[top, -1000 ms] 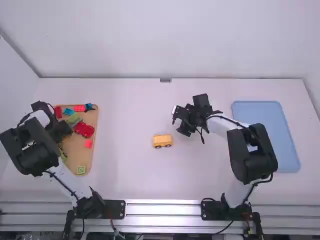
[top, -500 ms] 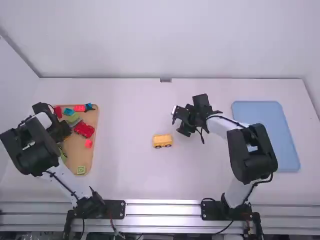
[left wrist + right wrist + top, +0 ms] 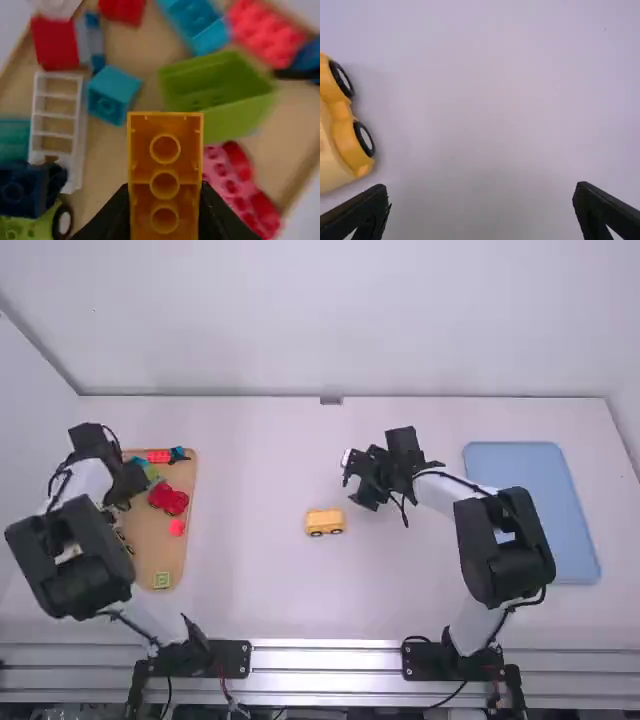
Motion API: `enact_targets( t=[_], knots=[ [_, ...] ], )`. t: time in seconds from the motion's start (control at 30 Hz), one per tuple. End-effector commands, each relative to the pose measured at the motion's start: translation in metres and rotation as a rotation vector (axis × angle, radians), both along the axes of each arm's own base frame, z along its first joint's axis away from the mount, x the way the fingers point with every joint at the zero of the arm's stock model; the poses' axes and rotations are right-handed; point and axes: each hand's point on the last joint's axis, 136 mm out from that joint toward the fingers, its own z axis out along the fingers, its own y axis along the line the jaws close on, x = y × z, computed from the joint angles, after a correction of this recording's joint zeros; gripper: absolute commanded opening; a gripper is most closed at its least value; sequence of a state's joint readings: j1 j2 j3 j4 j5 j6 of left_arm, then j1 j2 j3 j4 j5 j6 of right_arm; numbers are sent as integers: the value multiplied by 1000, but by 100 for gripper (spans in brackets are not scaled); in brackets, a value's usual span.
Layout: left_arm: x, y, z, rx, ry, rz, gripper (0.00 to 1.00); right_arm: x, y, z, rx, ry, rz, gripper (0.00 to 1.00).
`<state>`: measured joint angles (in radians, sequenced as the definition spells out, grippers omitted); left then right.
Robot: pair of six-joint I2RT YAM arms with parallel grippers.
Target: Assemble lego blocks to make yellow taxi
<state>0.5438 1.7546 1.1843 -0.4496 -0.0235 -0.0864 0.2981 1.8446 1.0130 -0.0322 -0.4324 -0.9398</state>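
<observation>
In the high view, open white tabletop (image 3: 250, 590) is running between the toy tray (image 3: 182, 550) at left and the blue tray (image 3: 535, 515) at right, passing below the yellow car (image 3: 325, 521). The right gripper (image 3: 357, 481) is standing above and right of the car, while the left gripper (image 3: 124, 496) is obstructing the toy tray's left side.

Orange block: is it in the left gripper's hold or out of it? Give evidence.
In: in the left wrist view, the left gripper has its fingers against the orange block's sides.

One yellow car (image 3: 325, 521), two trays (image 3: 530, 505)
</observation>
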Motion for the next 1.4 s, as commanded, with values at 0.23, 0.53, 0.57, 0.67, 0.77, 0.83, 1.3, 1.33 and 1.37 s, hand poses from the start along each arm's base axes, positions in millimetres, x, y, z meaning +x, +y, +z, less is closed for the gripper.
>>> enact_targets(
  t=[0.23, 0.53, 0.57, 0.67, 0.77, 0.83, 1.3, 1.33, 1.37],
  knots=[
    [48, -183, 28, -13, -333, -677, 14, 29, 42, 77, 389, -44, -63, 98],
    [35, -298, 78, -259, -710, -1108, 4, 33, 65, 98, 604, -6, -10, 98],
    [31, -307, 85, -289, -751, -1156, 6, 28, 71, 99, 639, 8, 43, 98],
    [19, -328, 96, -332, -830, -1291, 9, 13, 79, 109, 728, 47, 168, 98],
    [13, -341, 101, -339, -884, -1377, 9, -7, 77, 130, 818, 71, 336, 98],
    [8, -350, 105, -336, -925, -1428, 8, -23, 72, 148, 864, 118, 464, 98],
    [3, -385, 122, -239, -1114, -1519, 5, -52, 94, 181, 883, 288, 639, 94],
    [6, -383, 123, -222, -1115, -1509, 5, -53, 96, 185, 883, 301, 644, 91],
    [6, -383, 123, -223, -1117, -1510, 4, -54, 97, 187, 883, 323, 645, 89]
  ],
)
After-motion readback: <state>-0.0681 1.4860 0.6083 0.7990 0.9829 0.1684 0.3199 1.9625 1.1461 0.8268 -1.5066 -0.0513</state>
